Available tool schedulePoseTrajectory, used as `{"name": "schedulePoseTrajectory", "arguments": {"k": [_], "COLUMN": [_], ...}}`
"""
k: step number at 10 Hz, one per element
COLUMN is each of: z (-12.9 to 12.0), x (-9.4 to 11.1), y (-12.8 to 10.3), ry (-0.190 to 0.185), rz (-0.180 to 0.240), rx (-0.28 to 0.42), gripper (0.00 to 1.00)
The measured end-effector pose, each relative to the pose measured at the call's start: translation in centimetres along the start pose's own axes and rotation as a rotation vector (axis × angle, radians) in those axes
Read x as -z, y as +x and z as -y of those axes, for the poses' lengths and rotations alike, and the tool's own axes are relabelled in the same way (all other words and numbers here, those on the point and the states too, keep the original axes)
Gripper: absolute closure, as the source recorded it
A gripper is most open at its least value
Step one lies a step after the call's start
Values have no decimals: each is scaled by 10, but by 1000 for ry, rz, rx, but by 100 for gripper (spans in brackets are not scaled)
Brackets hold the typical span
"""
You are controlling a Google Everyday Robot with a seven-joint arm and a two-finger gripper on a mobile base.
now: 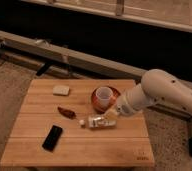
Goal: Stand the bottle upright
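Observation:
The bottle (95, 121) lies on its side on the wooden table (34, 120), near the middle of the front half. Its small white cap points left and its whitish body points right. My gripper (110, 116) comes in from the right on the white arm (159, 92) and sits over the bottle's right end. It stands open, and I cannot tell whether it touches the bottle.
A white cup (104, 95) on an orange saucer (96, 101) stands just behind the gripper. A dark red chili-shaped thing (66, 112) lies left of the bottle. A black phone (52, 137) lies front left and a small white block (61, 90) back left. Carpet surrounds the table.

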Motion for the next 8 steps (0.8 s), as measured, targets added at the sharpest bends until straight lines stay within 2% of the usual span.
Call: {"name": "schedulePoseTrajectory", "arguments": {"k": [2,6,8], "z": [3,10,13], "x": [-4,-55,-66], "y": [0,-24,-26], "ry": [3,31,50], "rz": [-14,-79,-100], "rx": [24,167,206], "gripper": [20,20,20]}}
